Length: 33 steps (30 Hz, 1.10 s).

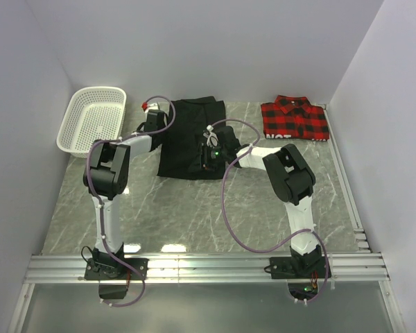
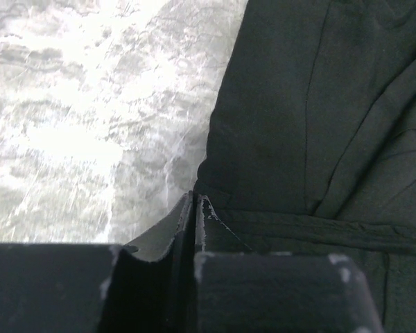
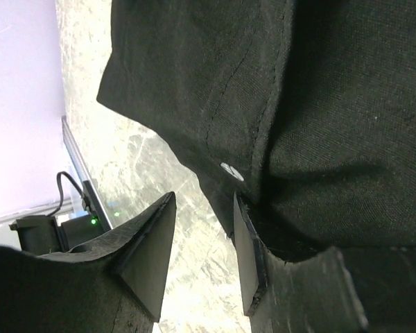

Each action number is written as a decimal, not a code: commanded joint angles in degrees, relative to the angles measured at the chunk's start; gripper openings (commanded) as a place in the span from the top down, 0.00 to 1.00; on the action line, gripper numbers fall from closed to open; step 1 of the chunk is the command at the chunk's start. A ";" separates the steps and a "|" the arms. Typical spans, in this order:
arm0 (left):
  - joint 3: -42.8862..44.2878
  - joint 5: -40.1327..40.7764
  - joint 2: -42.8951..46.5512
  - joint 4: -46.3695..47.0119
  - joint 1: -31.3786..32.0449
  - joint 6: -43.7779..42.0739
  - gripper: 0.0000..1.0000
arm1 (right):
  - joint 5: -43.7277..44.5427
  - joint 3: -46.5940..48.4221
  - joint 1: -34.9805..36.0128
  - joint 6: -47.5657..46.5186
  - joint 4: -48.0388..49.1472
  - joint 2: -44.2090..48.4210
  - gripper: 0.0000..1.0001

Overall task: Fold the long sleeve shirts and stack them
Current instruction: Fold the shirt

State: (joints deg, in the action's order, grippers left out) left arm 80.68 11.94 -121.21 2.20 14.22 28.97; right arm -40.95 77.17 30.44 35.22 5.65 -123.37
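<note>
- black shirt [image 1: 187, 132] is partly folded at the back middle of the surface [image 1: 194, 215]
- plaid shirt [image 1: 295, 119] is already folded, sitting in the back right corner, well apart from the black one
- left gripper [image 2: 195, 205] is squeezed together right on the black shirt's left edge, looks like it's pinching the fabric
- right gripper [image 3: 203, 201] is spread apart at the shirt's front edge, one finger [image 3: 248, 257] pushed against the cloth near a pale button [image 3: 230, 171]
- white basket [image 1: 76, 114] is back left

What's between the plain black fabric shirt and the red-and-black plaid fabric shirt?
Top view: only bare grey marble tabletop separates the plain black fabric shirt from the red-and-black plaid fabric shirt; they lie apart. A purple cable loops above that strip.
</note>
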 commanded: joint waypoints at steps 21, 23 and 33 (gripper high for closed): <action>-15.52 -4.12 33.39 -8.27 4.23 22.52 0.33 | 0.79 -2.45 -1.78 1.42 -1.18 14.03 0.48; -19.49 -8.06 36.03 -6.51 6.08 24.02 0.41 | 0.08 -4.21 -2.22 2.04 0.75 13.77 0.49; -32.08 -12.12 32.01 3.51 5.82 25.96 0.68 | -0.97 -11.86 -6.61 5.73 8.32 8.33 0.51</action>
State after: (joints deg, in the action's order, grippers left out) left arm 48.38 0.89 -88.60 -0.19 20.60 54.35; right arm -41.15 67.02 26.00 39.44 9.61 -113.10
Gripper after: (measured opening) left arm 0.329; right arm 0.489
